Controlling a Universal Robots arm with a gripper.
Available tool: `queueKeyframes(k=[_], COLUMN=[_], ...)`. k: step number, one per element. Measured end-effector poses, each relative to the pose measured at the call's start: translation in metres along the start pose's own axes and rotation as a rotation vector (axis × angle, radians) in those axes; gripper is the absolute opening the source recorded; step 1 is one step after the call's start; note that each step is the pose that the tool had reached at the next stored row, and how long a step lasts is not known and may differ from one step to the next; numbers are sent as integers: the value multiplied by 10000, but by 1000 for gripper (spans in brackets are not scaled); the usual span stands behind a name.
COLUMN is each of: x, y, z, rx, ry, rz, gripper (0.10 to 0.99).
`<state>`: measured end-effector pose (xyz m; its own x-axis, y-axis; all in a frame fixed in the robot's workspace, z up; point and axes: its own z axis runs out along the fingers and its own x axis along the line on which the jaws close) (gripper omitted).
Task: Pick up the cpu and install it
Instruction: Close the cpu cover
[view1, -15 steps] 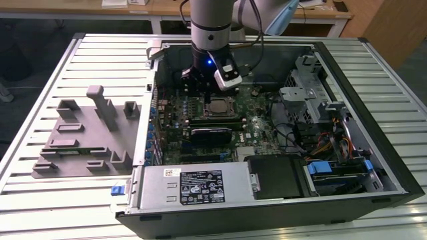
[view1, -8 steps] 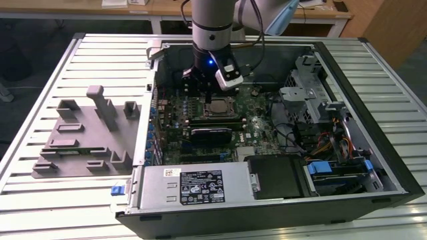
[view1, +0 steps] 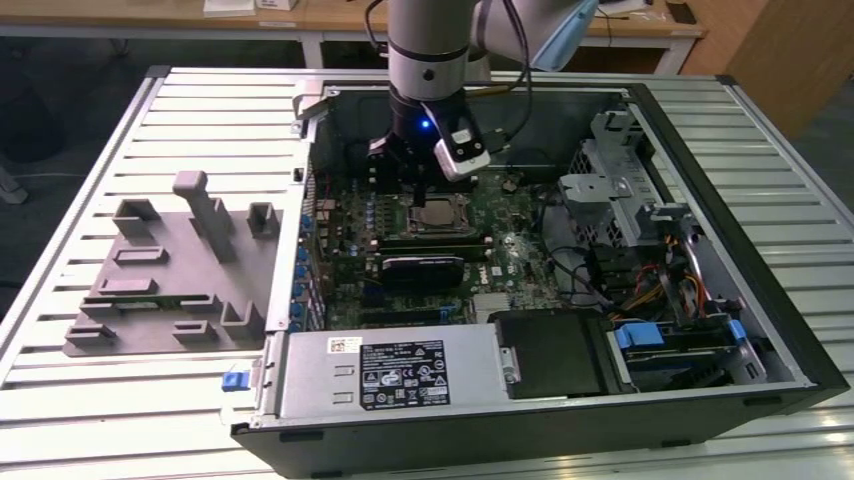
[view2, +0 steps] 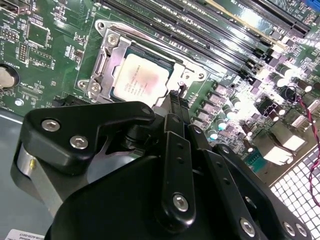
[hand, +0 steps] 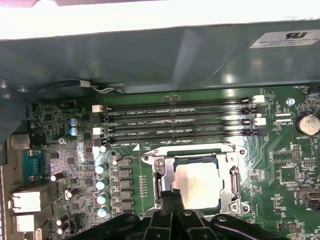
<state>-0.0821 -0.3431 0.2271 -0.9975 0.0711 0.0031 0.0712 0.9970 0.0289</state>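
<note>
The cpu (view2: 140, 77) is a flat square with a dull silver top that catches a pinkish glare in the second wrist view. It lies seated in the socket, framed by the bright metal bracket (view2: 106, 54) on the green motherboard (view2: 45, 45). In the exterior view the arm (view1: 427, 40) drops straight down into the open computer case (view1: 747, 250). The black gripper (view2: 176, 96) hangs just above the chip's edge, fingers pinched together and holding nothing.

Cpu (hand: 197, 186) sits in mobo socket (hand: 164, 172), inside PC case (view1: 534, 440).
</note>
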Motion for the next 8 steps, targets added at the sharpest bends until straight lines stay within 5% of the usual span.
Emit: queueKeyframes(k=[8], x=[-54], y=[4], z=[0], rx=[0], ry=[0], rz=[1], gripper=[106])
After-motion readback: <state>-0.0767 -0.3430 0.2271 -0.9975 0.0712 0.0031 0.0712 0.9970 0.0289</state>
